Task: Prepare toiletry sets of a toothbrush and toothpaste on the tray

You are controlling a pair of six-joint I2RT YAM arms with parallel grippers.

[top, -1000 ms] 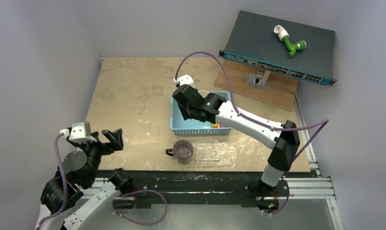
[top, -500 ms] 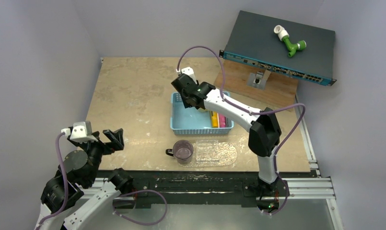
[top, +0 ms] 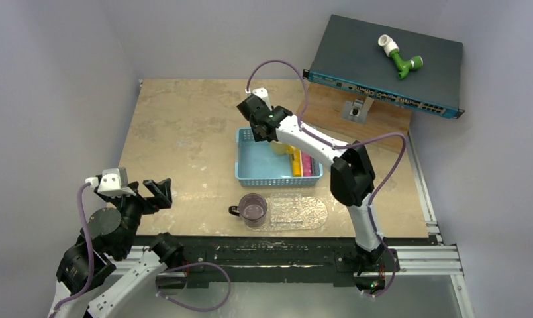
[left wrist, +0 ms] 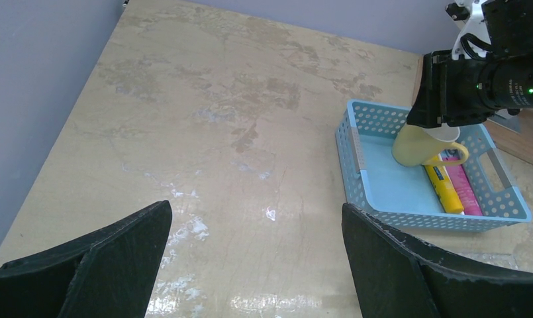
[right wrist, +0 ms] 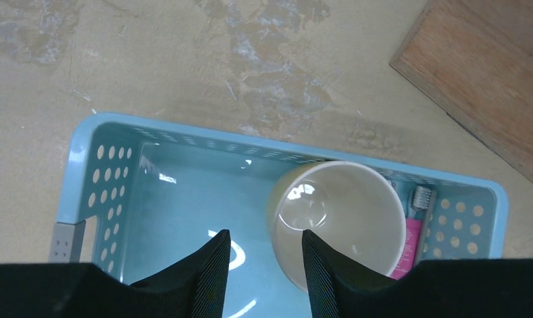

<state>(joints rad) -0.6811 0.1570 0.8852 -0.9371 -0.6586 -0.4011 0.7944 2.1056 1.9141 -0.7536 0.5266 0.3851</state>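
The yellow toothpaste (top: 295, 163) and pink toothpaste (top: 306, 162) lie at the right end of the light-blue basket (top: 277, 180); both show in the left wrist view, yellow (left wrist: 442, 189) and pink (left wrist: 467, 191). A grey toothbrush (right wrist: 422, 199) lies beside the pink tube (right wrist: 408, 252). The clear tray (top: 300, 213) lies in front of the basket. My right gripper (top: 266, 136) is open over the basket's far side, its fingers astride the left wall of a pale yellow cup (right wrist: 343, 218). My left gripper (top: 154, 192) is open and empty at the near left, above bare table (left wrist: 257, 265).
A purple cup (top: 252, 207) stands on the tray's left end. A dark network switch (top: 383, 63) on a wooden block (top: 376, 122) sits at the back right, with a green-and-white pipe fitting (top: 399, 56) on it. The wooden block also shows in the right wrist view (right wrist: 488, 79).
My right gripper moved from the basket's middle toward its far edge, and the arm folded back. The two tubes came more fully into view. My left arm has not moved.
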